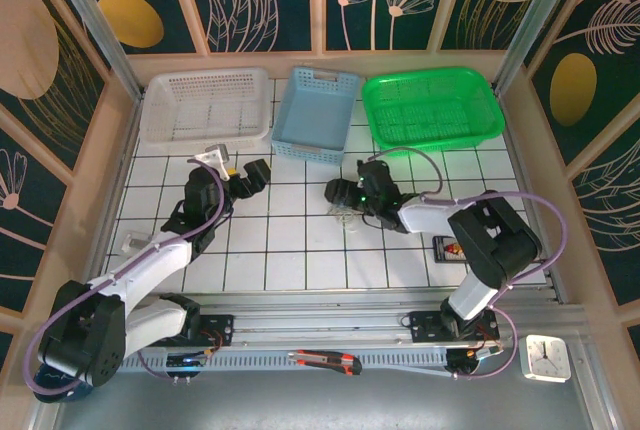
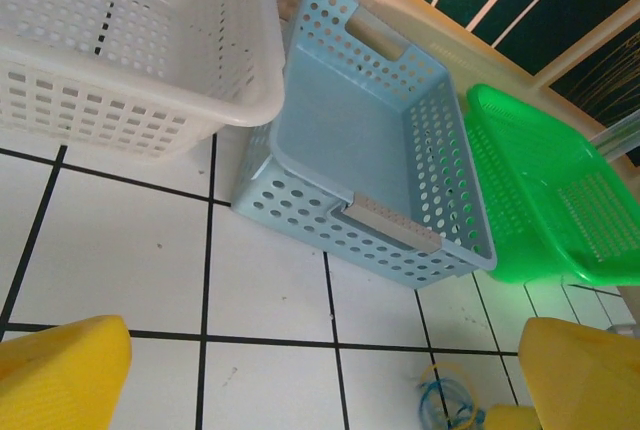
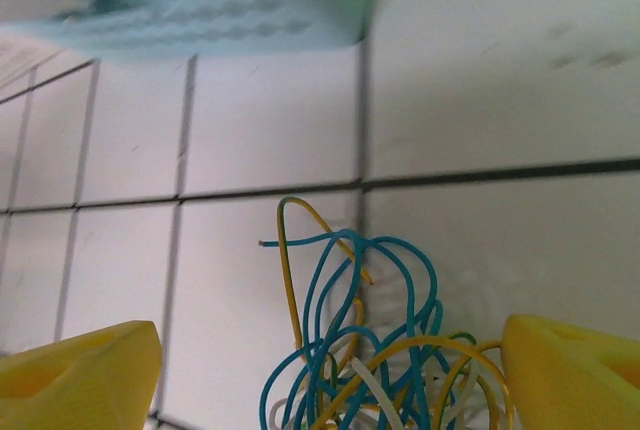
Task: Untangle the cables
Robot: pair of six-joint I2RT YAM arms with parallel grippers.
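white basket [image 1: 205,135], blue basket [image 2: 300,205], green basket [image 1: 432,140] at far edge, bare inside, cables [image 3: 370,350] within spread right gripper [image 3: 332,340], left gripper [image 2: 320,375] spread

We see bright, even overhead light on the white tiled surface [image 1: 300,240], with soft, faint shadows. In the right wrist view the blue basket [image 3: 210,0] at 12 o'clock is smeared and out of focus, while the cables [image 3: 370,350] at 6 o'clock read fairly sharp. The left wrist view is crisp, its green basket [image 2: 560,200] at 3 o'clock vividly saturated.
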